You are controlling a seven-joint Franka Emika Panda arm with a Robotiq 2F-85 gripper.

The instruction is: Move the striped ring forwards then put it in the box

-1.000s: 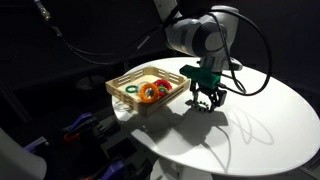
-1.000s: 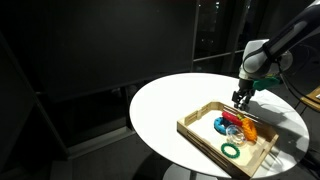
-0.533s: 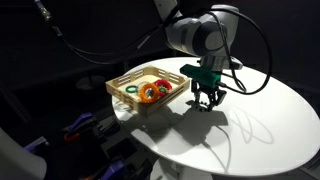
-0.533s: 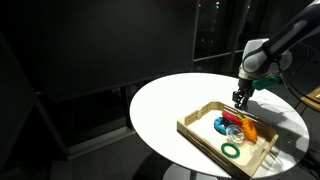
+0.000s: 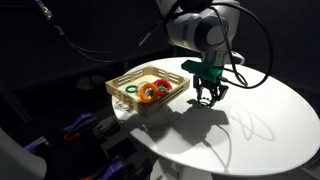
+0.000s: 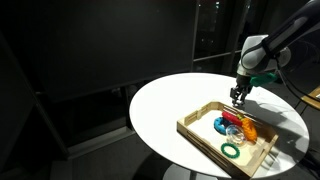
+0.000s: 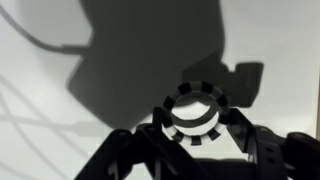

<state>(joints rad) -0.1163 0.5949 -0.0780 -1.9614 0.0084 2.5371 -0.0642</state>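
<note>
The striped ring (image 7: 193,112), black and white, sits between my gripper's fingers (image 7: 195,126) in the wrist view, lifted above the white table and casting a shadow. In both exterior views the gripper (image 5: 207,98) (image 6: 237,97) hangs just beside the box (image 5: 120,85) (image 6: 199,134), a light-wood slatted tray. The ring can be made out in exterior view 1 but is hard to see in exterior view 2.
The box holds an orange ring (image 5: 150,92), a green ring (image 6: 232,150), a blue ring (image 6: 221,124) and other coloured pieces. It stands near the edge of the round white table (image 5: 250,130) (image 6: 170,105). The surroundings are dark.
My gripper has risen a little above the table with the striped ring in it, staying beside the box.
</note>
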